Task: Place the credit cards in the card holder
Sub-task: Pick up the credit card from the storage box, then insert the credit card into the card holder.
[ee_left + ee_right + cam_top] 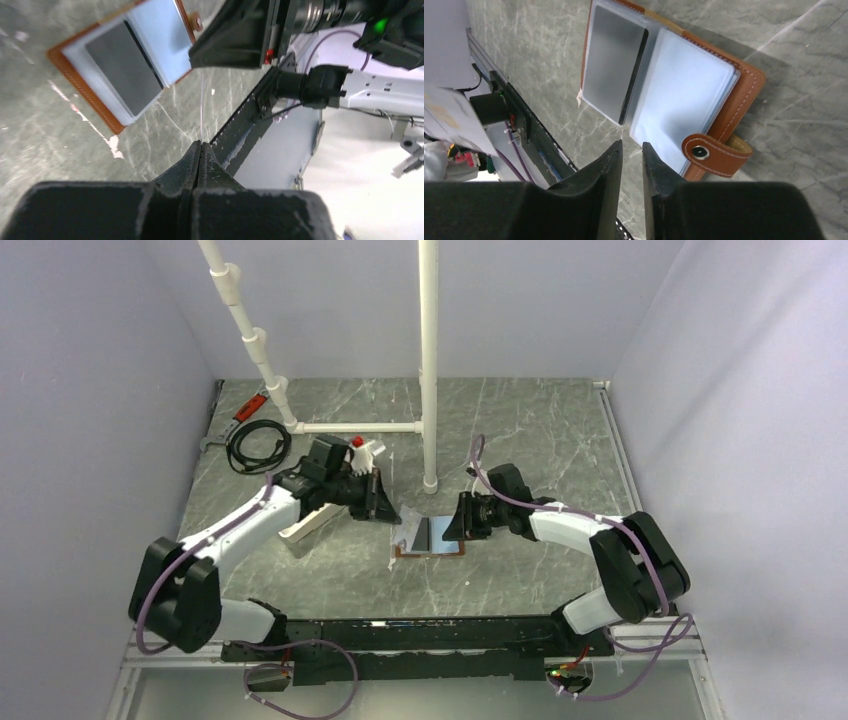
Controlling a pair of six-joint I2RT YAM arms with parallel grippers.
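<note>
I see the open reddish-brown leather card holder [432, 538] on the grey marble table [530, 430], grey-silver credit card [611, 60] in its 9 o'clock page from above, left gripper [200, 146] fingers pressed together, right gripper [630, 147] at 3 o'clock, fingers slightly apart.

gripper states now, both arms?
Left gripper: closed, fingers pressed together, holding a thin whitish card.
Right gripper: slightly open, narrow gap, empty.

Robotics lab test cell, plain pale walls [90, 390] boxing in a marble-patterned table [540, 430], white pipe frame [429, 360], coiled black cable [258, 445] at the far left, robot arms [245, 530] on a black rail [420, 635].
</note>
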